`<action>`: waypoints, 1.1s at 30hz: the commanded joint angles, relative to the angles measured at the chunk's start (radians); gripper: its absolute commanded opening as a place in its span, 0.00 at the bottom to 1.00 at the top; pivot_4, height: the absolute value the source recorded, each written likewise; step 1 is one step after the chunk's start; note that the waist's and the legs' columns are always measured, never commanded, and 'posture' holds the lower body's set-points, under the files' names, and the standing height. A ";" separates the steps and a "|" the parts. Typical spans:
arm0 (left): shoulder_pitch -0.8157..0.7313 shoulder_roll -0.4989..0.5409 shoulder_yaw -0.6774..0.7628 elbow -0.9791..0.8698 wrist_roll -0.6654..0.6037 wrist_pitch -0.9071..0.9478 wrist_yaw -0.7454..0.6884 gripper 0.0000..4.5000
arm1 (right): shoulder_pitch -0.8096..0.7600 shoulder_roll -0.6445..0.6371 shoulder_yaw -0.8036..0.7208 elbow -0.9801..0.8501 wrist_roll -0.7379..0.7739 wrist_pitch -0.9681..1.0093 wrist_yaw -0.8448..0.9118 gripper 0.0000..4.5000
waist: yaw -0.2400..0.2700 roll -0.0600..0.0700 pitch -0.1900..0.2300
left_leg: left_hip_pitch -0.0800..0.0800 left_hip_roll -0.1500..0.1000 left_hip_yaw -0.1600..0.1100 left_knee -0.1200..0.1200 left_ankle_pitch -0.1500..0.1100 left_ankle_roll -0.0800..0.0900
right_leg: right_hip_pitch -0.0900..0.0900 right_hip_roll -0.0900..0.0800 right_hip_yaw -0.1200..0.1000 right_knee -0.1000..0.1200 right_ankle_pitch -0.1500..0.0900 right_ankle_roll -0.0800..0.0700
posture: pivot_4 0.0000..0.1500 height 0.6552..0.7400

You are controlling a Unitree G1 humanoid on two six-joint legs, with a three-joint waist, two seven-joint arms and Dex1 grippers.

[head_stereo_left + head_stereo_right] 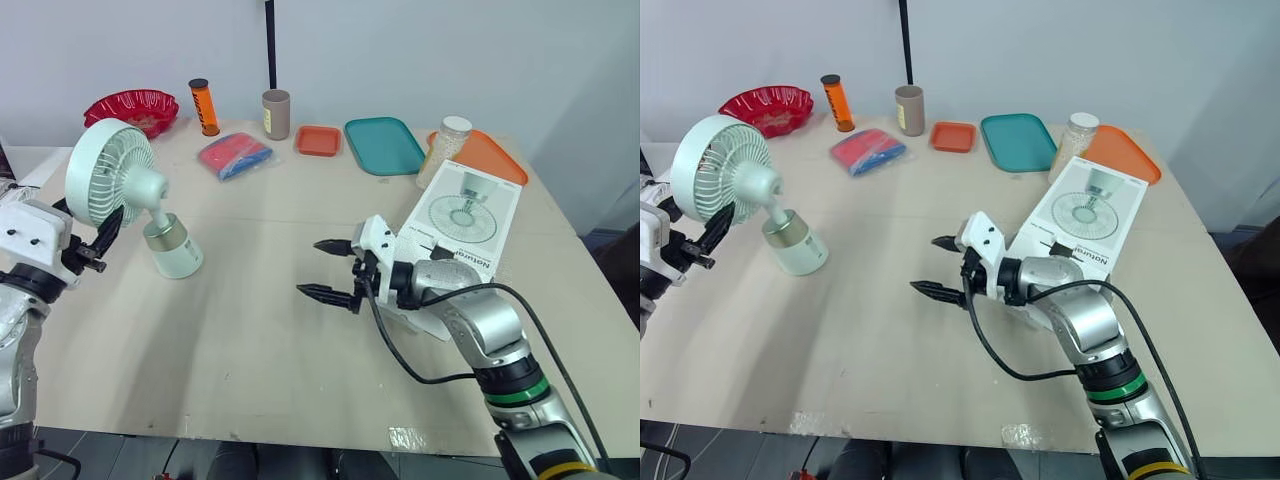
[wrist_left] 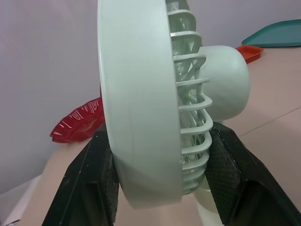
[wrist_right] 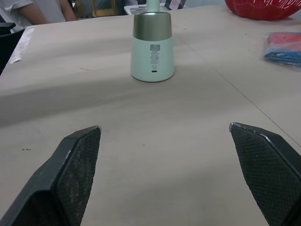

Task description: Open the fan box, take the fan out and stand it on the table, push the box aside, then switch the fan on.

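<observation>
A wide tan table holds a flat white fan box on its right side. On the left, a pale green fan rests its base on the table. It looks light, with a stiff rim and fragile grille; the rim is the safest hold. The left gripper clamps the fan's head. The right gripper is spread wide, empty, just beside the box.

Your right arm is silver metal, with a green ring and a yellow band below it. A black cable loops to the white-housed right gripper. Your left gripper has a white housing too. The black fingers taper and carry rough-textured pads.
</observation>
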 commanded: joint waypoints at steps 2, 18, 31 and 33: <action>-0.002 -0.001 0.039 -0.127 -0.163 0.091 -0.035 0.45 | -0.031 0.015 -0.003 -0.013 -0.008 -0.028 0.002 1.00 | 0.000 -0.001 0.000 | 0.000 0.000 0.000 0.000 0.000 0.000 | 0.000 0.000 0.000 0.000 0.000 0.000 | 1.00 0.99; -0.028 -0.046 -0.094 -0.442 -0.360 0.357 0.068 0.45 | -0.210 0.192 -0.037 0.039 -0.014 0.169 -0.243 1.00 | 0.001 -0.004 0.003 | -0.002 0.000 -0.003 0.000 0.000 -0.001 | -0.001 0.000 -0.003 0.000 0.000 0.000 | 1.00 0.99; -0.106 -0.074 -0.196 -0.456 -0.354 0.394 0.096 0.45 | -0.220 0.241 -0.033 0.033 -0.026 0.255 -0.326 1.00 | 0.000 -0.004 0.003 | -0.003 0.000 -0.004 0.000 0.001 -0.001 | -0.001 0.000 -0.003 0.000 0.000 -0.001 | 1.00 0.99; -0.117 -0.073 -0.209 -0.448 -0.340 0.386 0.087 0.45 | -0.223 0.240 -0.035 0.025 -0.020 0.262 -0.319 1.00 | 0.000 -0.004 0.003 | -0.003 0.000 -0.004 0.000 0.001 -0.001 | -0.001 0.000 -0.003 0.000 0.000 -0.001 | 1.00 0.99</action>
